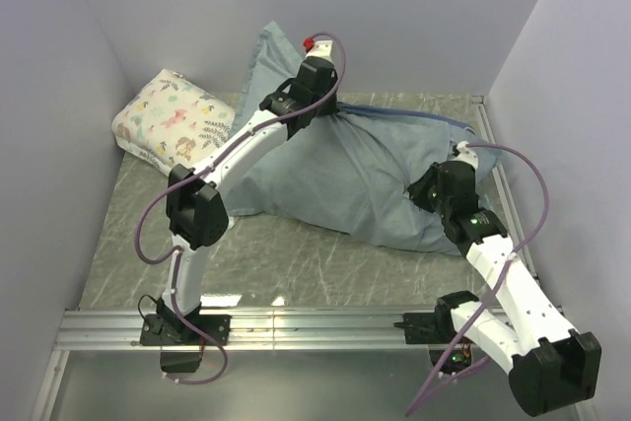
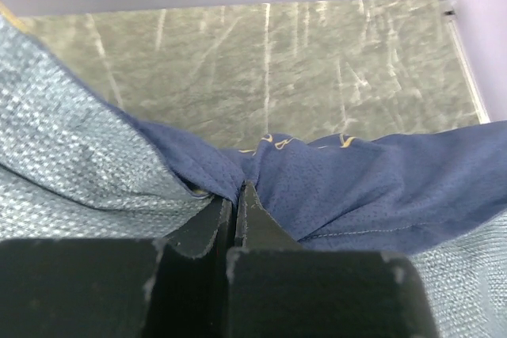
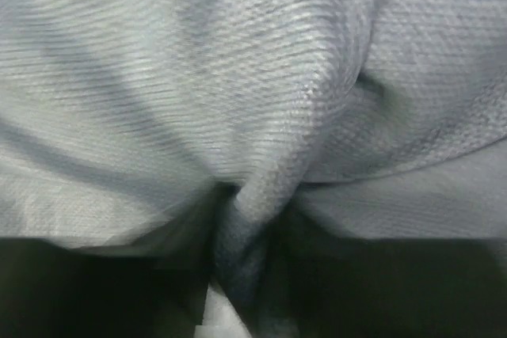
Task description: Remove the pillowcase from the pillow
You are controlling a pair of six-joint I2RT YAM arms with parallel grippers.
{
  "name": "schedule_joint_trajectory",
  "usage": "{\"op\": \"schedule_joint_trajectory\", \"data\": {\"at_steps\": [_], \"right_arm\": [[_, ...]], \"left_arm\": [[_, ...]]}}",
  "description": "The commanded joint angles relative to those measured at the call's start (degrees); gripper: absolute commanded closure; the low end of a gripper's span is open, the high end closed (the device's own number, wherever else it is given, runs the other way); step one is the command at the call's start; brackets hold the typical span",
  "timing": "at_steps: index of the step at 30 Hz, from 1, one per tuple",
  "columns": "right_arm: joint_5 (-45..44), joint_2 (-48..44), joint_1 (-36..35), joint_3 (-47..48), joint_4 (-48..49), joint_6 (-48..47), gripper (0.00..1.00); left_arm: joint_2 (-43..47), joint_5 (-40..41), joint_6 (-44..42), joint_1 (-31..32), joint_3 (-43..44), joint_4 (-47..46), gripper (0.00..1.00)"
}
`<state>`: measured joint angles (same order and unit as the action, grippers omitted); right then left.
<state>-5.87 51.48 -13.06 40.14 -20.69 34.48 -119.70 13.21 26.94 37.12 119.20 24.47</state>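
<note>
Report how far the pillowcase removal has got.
Removal looks done: the bare white pillow shows, and the pillowcase is empty. In hand: left end effector shut on its navy fabric, right end effector bunching its pale side. Left: putting it down and letting go.

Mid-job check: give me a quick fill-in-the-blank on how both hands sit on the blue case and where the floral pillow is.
1. The left hand is ____ on a fold of the pillowcase.
2. In the top view, the right hand pinches the pillowcase at its ____ end.
3. In the top view, the floral pillow lies to the ____ of the left arm.
Missing words: shut; right; left.
</note>
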Motion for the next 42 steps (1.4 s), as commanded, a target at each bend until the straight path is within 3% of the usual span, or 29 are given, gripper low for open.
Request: {"op": "schedule_joint_trajectory", "data": {"at_steps": [1,3,6,14,19,24,27,28,31,33,36,39,42], "right_arm": [[6.91,-2.0,-2.49,2.92,2.06,1.29,0.87],[7.28,-3.22,-4.6,4.5,0.74,1.73,0.99],[5.96,-5.24,-8.2,6.17,-0.4,2.52,1.0],[9.11,-3.85,-10.84,9.52,-0.85,1.47,1.0],[9.83,2.73,-15.23,14.52,1.09,0.51,1.0],[14.91,11.87,-16.56,21.46,4.16,0.15,1.0],[15.54,15.91,-16.56,24.71,4.34,-0.2,1.0],[16.49,16.62,-16.65,25.16,4.86,0.15,1.0],[18.78,19.52,-16.56,26.3,6.8,1.2,1.0],[18.79,21.11,-16.56,26.39,7.15,1.38,1.0],[15.64,20.77,-16.65,24.38,7.15,0.94,0.9],[11.41,19.18,-16.38,22.35,6.98,0.33,0.8],[9.56,18.48,-15.95,22.35,6.45,-0.2,0.73]], "left_arm": [[5.62,7.08,-6.0,3.91,8.14,1.89,1.0],[4.13,8.58,-7.95,6.72,15.16,4.88,1.0],[3.24,8.85,-9.45,8.75,20.72,5.77,1.0],[7.99,12.27,-11.64,13.76,15.27,0.67,1.0],[2.02,13.42,-15.33,12.89,20.98,-0.56,0.99],[-4.4,8.16,-13.67,7.53,21.78,0.22,0.91],[-3.79,4.3,-11.3,4.37,17.84,-0.29,0.68],[-3.18,1.75,-10.6,3.75,14.95,-0.91,0.5],[-0.8,-0.11,-10.06,2.08,12.38,-1.09,0.22],[1.56,-0.21,-9.8,1.81,11.41,-0.57,0.19],[8.06,-0.29,-8.58,1.81,4.93,-1.79,0.16],[15.88,-2.05,-6.64,2.07,-5.35,-3.28,0.16],[25.11,-3.89,-4.71,2.95,-22.54,-7.75,0.16]]}}
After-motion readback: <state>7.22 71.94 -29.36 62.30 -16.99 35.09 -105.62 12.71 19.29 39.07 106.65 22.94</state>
